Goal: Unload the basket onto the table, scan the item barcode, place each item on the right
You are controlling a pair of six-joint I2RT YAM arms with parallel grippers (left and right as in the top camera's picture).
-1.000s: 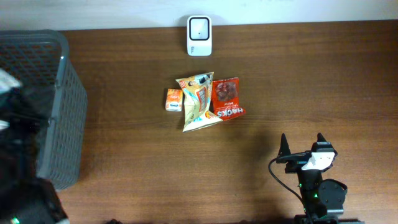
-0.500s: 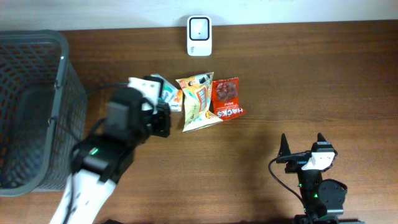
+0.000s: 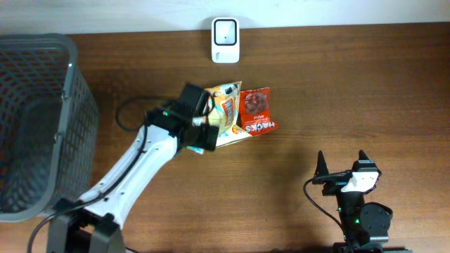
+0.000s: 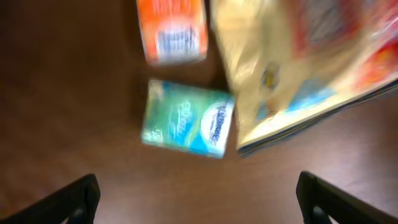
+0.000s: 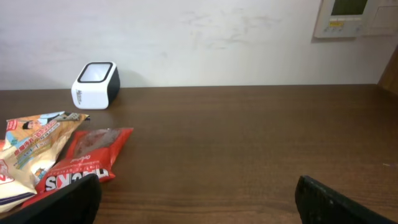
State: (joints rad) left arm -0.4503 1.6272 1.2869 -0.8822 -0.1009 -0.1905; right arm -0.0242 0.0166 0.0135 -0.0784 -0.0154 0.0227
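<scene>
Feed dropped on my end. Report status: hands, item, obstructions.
Left hand open above teal packet, nothing held. Right hand open, empty. Packet flat on table, apart from scanner. Orange box and yellow bag close beside it.

White scanner (image 5: 95,84) by the wall — red packet (image 5: 84,158) nearer.

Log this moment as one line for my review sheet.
left gripper: open, above teal pack, not gripping | teal pack: flat on table beside orange box, yellow bag | right gripper: open, empty | scanner: no item presented
</scene>
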